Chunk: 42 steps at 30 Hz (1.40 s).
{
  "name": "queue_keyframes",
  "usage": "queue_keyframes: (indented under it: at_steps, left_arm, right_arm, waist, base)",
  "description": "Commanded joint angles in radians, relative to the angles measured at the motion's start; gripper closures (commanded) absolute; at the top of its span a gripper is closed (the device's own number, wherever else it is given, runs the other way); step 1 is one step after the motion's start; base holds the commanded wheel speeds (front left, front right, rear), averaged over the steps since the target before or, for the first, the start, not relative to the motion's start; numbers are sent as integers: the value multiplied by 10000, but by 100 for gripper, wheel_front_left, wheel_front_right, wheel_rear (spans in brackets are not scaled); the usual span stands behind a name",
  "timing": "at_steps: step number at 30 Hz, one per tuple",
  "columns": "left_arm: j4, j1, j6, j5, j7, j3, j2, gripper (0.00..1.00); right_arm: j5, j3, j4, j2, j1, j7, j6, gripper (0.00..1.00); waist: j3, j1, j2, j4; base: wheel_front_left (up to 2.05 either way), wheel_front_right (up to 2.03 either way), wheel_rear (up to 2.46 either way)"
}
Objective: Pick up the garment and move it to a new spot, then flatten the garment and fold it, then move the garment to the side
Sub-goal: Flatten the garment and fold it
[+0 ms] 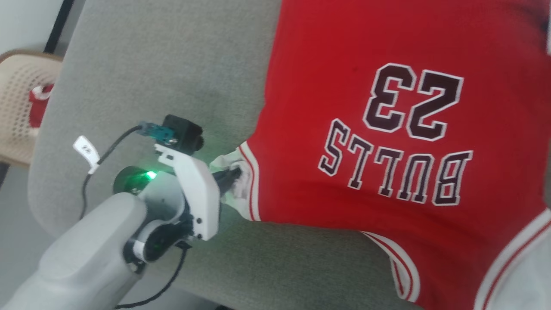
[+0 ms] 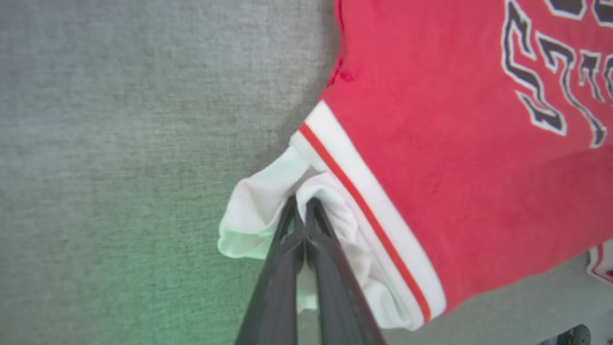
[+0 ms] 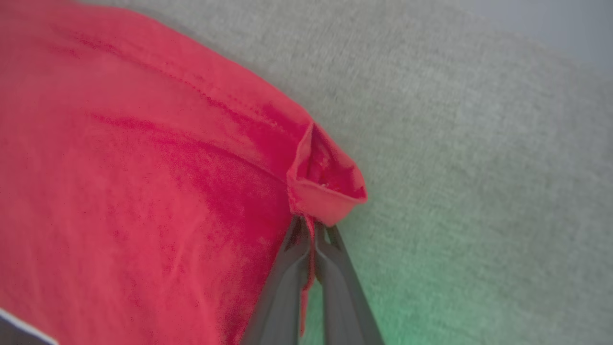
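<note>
The garment (image 1: pixel 387 107), a red jersey printed "BULLS 23", lies spread over the grey surface (image 1: pixel 150 64), its print upside down to me in the head view. My left gripper (image 1: pixel 232 176) is shut on the white sleeve at the jersey's left side. In the left wrist view the left gripper (image 2: pixel 301 203) pinches that bunched white sleeve fabric (image 2: pixel 258 211) beside the white-and-red trim (image 2: pixel 364 201). In the right wrist view my right gripper (image 3: pixel 311 227) is shut on a folded red corner of the garment (image 3: pixel 325 187).
A beige perforated chair (image 1: pixel 21 107) with a red and white item on it stands at the far left, beyond the grey surface's rounded edge. Bare grey fabric lies left of the jersey. A black cable (image 1: pixel 107 150) hangs from my left wrist.
</note>
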Motion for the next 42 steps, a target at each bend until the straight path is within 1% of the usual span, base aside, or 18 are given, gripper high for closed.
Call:
queue_keyframes:
  at_steps: [1,6,12,17,20,23,25,29,32,34,35,36,37,38,40,42]
  left_arm:
    - [220,279,139,-67,12,43,215,100]
    - [154,442,269,-214,57,260,604,100]
    - [-7,617,433,-301,77,451,1017,100]
    - [-134,804,619,-310,181,565,1354,100]
    - [-264,921,736,-395,196,652,1537,100]
    - [-396,1031,807,-426,231,702,1701,100]
    - [-489,1047,878,-412,261,726,1809,100]
    - [-673,1161,951,-478,290,780,1949,100]
    - [-764,1154,1021,-473,321,796,1956,100]
    - [-806,1132,1044,-464,313,794,1952,100]
    - [-811,1123,1045,-446,323,783,1952,100]
    - [-800,1117,1071,-440,337,770,1947,100]
    - [-790,1110,1085,-438,333,766,1937,100]
    - [-768,1103,1090,-437,336,760,1928,100]
    - [-744,1101,1072,-438,321,758,1934,100]
    - [-727,1140,1074,-474,315,757,1917,100]
  right_arm:
    - [188,351,184,11,1011,442,5,100]
    - [1198,1316,-1461,-489,1818,569,4,100]
    - [2404,1893,-3606,-1262,3121,527,4,100]
    - [3188,1803,-5256,-1720,4540,623,4,100]
    - [3582,1484,-6251,-1856,5549,700,4,100]
    - [3800,952,-7207,-1982,6694,809,4,100]
    - [3776,522,-7756,-1972,7489,903,4,100]
    - [3440,-307,-8680,-1642,8976,933,4,100]
    - [2927,-766,-8938,-1258,9888,803,4,100]
    - [2560,-894,-8859,-940,10375,721,4,100]
    - [2442,-982,-8790,-738,10513,553,4,95]
    - [2302,-1026,-8700,-572,10549,427,4,67]
    - [2218,-1014,-8616,-437,10591,294,4,46]
    - [2129,-1052,-8511,-302,10595,195,4,0]
    - [1964,-1045,-8383,-189,10529,119,2,0]
    - [1862,-1182,-8416,-212,10435,44,-12,0]
  waist:
    - [-334,0,0,-362]
    - [-858,0,0,-1094]
    - [-1366,0,0,-1892]
    - [-1748,0,0,-2519]
    - [-1920,0,0,-2844]
    - [-2015,0,0,-3095]
    - [-2055,0,0,-3226]
    - [-2084,0,0,-3434]
    - [-2054,0,0,-3501]
    - [-2024,0,0,-3532]
    - [-2003,0,0,-3541]
    - [-1979,0,0,-3550]
    - [-1961,0,0,-3558]
    - [-1952,0,0,-3565]
    - [-1959,0,0,-3582]
    - [-1997,0,0,-3593]
  base:
    - [0,0,0]
    - [0,0,0]
    - [0,0,0]
    - [0,0,0]
    - [0,0,0]
    - [0,0,0]
    - [0,0,0]
    - [0,0,0]
    - [0,0,0]
    - [0,0,0]
    - [0,0,0]
    - [0,0,0]
    - [0,0,0]
    - [0,0,0]
    - [0,0,0]
    - [0,0,0]
